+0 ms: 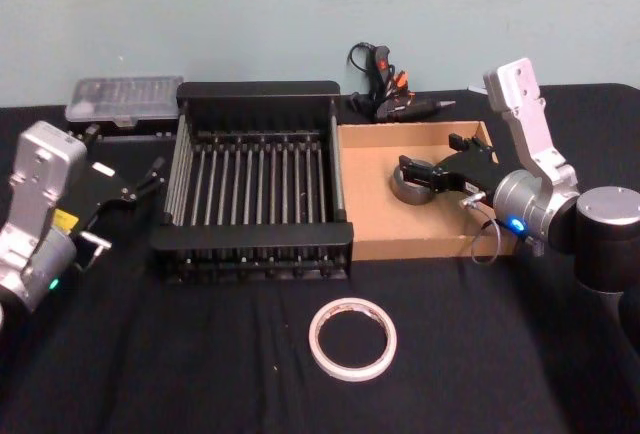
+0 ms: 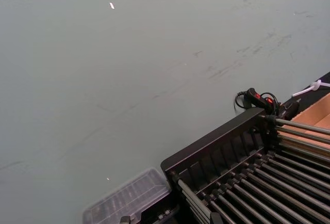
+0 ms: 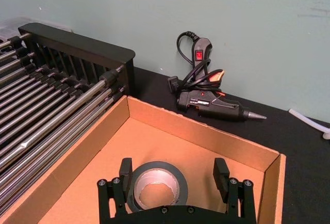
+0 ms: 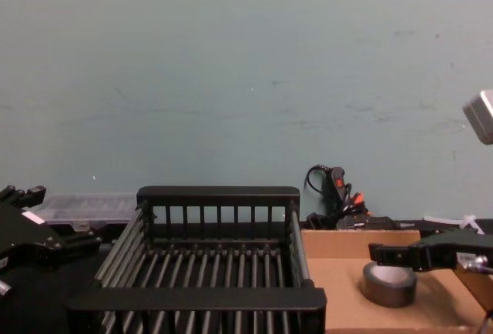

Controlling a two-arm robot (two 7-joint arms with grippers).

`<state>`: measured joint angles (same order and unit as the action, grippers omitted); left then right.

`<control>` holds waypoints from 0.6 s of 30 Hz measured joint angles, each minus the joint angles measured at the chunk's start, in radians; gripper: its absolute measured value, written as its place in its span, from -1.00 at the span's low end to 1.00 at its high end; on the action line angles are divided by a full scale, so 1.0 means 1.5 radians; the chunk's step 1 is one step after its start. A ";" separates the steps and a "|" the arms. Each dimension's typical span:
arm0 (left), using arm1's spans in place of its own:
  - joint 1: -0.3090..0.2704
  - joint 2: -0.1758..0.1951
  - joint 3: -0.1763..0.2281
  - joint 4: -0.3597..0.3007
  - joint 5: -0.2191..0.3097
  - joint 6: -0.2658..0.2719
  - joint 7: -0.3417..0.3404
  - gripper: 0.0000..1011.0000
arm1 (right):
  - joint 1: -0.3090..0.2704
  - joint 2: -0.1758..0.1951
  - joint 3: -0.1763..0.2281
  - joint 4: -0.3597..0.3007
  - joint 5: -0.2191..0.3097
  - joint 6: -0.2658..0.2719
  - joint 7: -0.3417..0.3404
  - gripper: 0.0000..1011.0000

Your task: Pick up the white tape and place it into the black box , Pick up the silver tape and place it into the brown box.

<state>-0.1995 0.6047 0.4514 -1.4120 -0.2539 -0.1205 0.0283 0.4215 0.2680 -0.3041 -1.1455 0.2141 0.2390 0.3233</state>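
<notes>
Head view, looking down at a black cloth-covered table (image 1: 200, 354): you see the wide flat white roll of tape (image 1: 352, 338) lying flat near the front edge, its hole facing straight up, well apart from both boxes. Behind it stands the black plastic crate with barred sides and bottom (image 1: 253, 186), its bars running front to back. Touching the crate's right side is the shallow brown cardboard box (image 1: 372, 209).

The small dull grey-silver roll of tape (image 1: 408, 186) lies flat on the floor of the cardboard box, core pointing up. Your right gripper (image 1: 428, 172) hangs just over it, its arm reaching in from the right across the box's right wall. In the right wrist view its two black fingers (image 3: 125, 171) stand apart, one on each side of the silver roll (image 3: 157, 185), not closed on it.

Behind the cardboard box, against the pale green wall (image 1: 300, 14), lies a black glue gun with a coiled cord (image 1: 390, 89). A clear plastic case (image 1: 124, 100) sits behind the crate's left corner.

Your left gripper (image 1: 150, 180) is held to the left of the crate, pointing toward the crate's left wall, its fingers wide apart and holding nothing.
</notes>
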 joint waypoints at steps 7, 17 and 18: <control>0.000 0.000 0.000 0.000 0.000 0.000 0.000 0.98 | -0.001 0.000 0.000 -0.003 0.000 -0.001 0.000 0.98; 0.000 0.000 0.000 0.000 0.000 0.000 0.000 0.98 | -0.029 0.015 0.012 -0.065 0.008 -0.007 0.004 0.98; 0.000 0.000 0.000 0.000 0.000 0.000 0.000 0.98 | -0.036 0.019 0.014 -0.079 0.011 -0.007 0.006 0.98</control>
<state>-0.1995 0.6046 0.4514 -1.4120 -0.2539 -0.1205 0.0283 0.3677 0.2959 -0.2825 -1.2638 0.2304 0.2289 0.3322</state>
